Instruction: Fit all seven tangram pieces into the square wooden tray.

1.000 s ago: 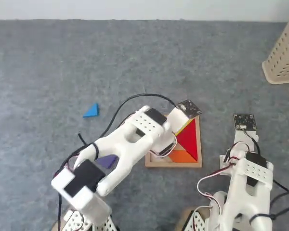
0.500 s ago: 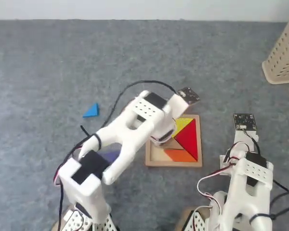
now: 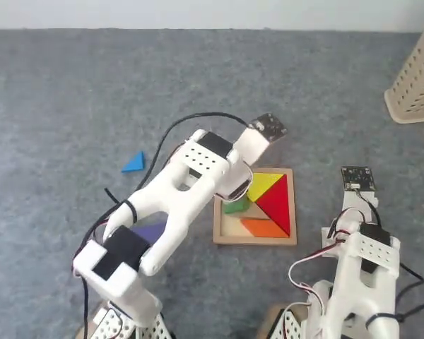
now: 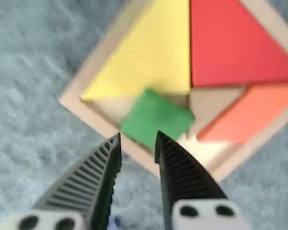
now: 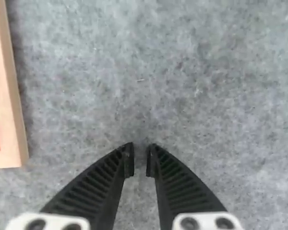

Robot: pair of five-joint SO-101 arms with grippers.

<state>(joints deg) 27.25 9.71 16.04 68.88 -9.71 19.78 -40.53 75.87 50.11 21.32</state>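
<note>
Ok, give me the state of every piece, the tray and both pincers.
tray: partly filled
yellow piece: in tray
red piece: in tray
orange piece: in tray
green square: in tray, free
blue triangle: on carpet
purple piece: on carpet
left pincer: open, empty
right pincer: shut, empty

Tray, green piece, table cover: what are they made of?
Tray: pale, bare-looking wood, going by its tan matt rim. Green piece: flat, even colour, matt; painted wood or plastic, cannot tell. Table cover: grey, mottled, fuzzy fabric, probably felt or short carpet.
</note>
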